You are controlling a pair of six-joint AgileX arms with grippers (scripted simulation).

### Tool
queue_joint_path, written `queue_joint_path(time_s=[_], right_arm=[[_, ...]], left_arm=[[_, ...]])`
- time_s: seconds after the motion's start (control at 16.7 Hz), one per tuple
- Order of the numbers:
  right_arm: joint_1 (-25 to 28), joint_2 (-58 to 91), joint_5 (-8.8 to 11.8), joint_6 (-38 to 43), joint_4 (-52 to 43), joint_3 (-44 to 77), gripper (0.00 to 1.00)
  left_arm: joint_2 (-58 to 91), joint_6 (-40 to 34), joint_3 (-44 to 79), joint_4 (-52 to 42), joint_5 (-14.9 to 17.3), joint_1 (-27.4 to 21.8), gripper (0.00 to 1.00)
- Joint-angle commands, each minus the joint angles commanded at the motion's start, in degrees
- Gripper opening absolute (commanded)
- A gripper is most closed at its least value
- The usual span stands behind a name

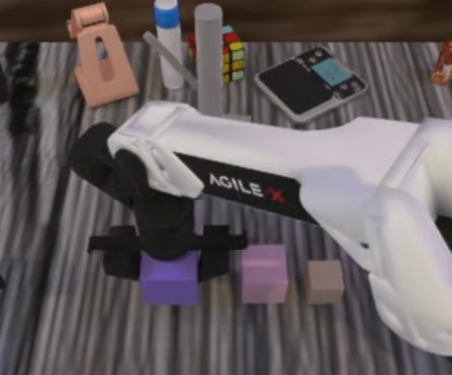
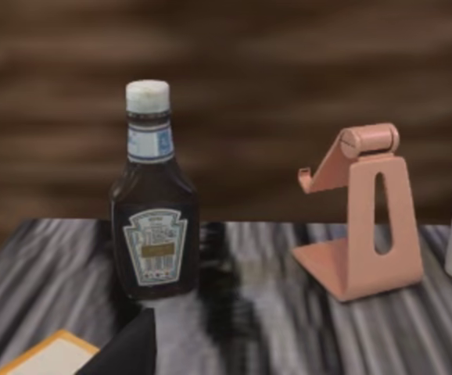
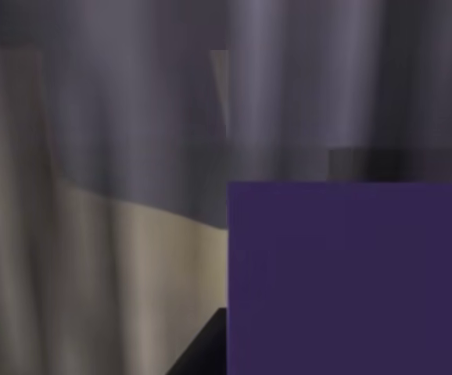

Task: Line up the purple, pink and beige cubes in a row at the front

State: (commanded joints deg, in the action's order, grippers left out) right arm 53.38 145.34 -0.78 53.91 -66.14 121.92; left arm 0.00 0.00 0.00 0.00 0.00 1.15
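R gripper [image 1: 169,251]: black fingers straddle the large matte violet-purple cube [image 1: 170,280] at front left of the row; grip or gap — cannot tell.
Row: mid-sized pale lilac-pink cube [image 1: 263,273] beside it, small tan-beige cube [image 1: 324,280] beyond.
Advice: open fully, lift straight, no nudging.
L arm: parked, off left.

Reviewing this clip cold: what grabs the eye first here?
The big white right arm sweeps across the table from the top view's right, its black hand set down over the large matte violet-purple cube at the front. Beside that cube, a pale lilac-pink cube and a small tan-beige cube continue the row, with gaps between them.
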Motion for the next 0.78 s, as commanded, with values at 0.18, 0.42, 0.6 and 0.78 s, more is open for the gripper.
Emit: queue_joint_path(time_s=[0.18,0.42,0.6,0.78], right_arm=[[0.0,0.1,0.0,0.0,0.5,-0.5,0.00],[0.0,0.1,0.0,0.0,0.5,-0.5,0.23],[0.0,0.1,0.0,0.0,0.5,-0.5,0.45],[0.0,0.1,0.0,0.0,0.5,-0.5,0.68]], left_arm=[[0.0,0.0,0.0,0.0,0.0,0.0,1.00],[0.0,0.0,0.0,0.0,0.0,0.0,1.00],[0.0,0.0,0.0,0.0,0.0,0.0,1.00],[0.0,0.0,0.0,0.0,0.0,0.0,1.00]])
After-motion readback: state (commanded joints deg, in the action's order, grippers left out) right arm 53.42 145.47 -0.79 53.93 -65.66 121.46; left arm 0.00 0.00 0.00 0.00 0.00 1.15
